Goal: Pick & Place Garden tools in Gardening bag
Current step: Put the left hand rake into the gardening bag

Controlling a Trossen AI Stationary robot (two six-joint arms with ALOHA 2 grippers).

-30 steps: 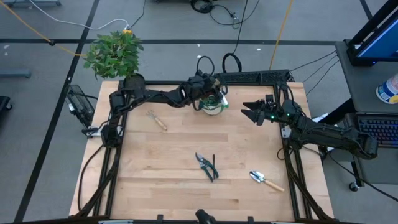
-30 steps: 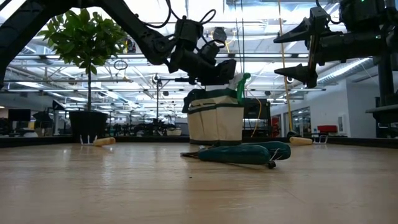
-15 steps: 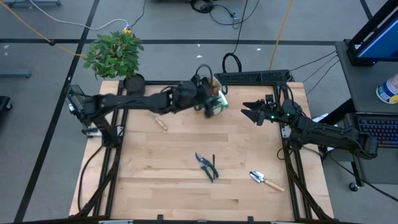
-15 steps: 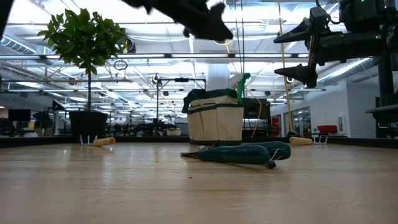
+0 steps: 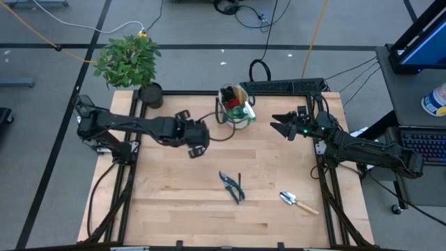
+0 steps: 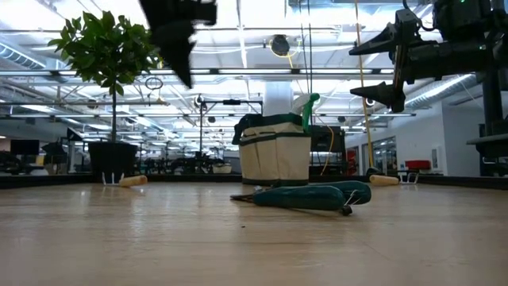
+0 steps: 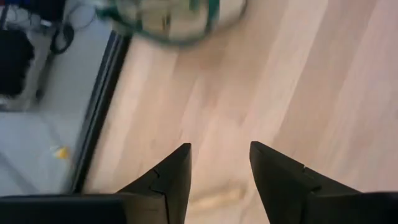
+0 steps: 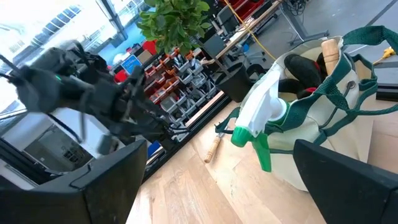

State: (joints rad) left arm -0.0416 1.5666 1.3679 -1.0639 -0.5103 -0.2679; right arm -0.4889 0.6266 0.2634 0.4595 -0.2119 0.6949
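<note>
The left gripper (image 5: 196, 143) hangs over the pale wooden table (image 5: 209, 209), its two dark fingers (image 7: 171, 177) a little apart with nothing between them. Near it, toward the back edge, stands the small beige fabric bag with green trim (image 5: 235, 111). A white-and-green spray bottle (image 8: 261, 115), a wooden handle (image 8: 329, 51) and something red sit inside it. The right gripper (image 5: 282, 126) waits beside the bag, spread wide and empty. Dark pruning shears (image 5: 231, 185) lie mid-table. A metal trowel with a wooden handle (image 5: 297, 202) lies near the right edge.
</note>
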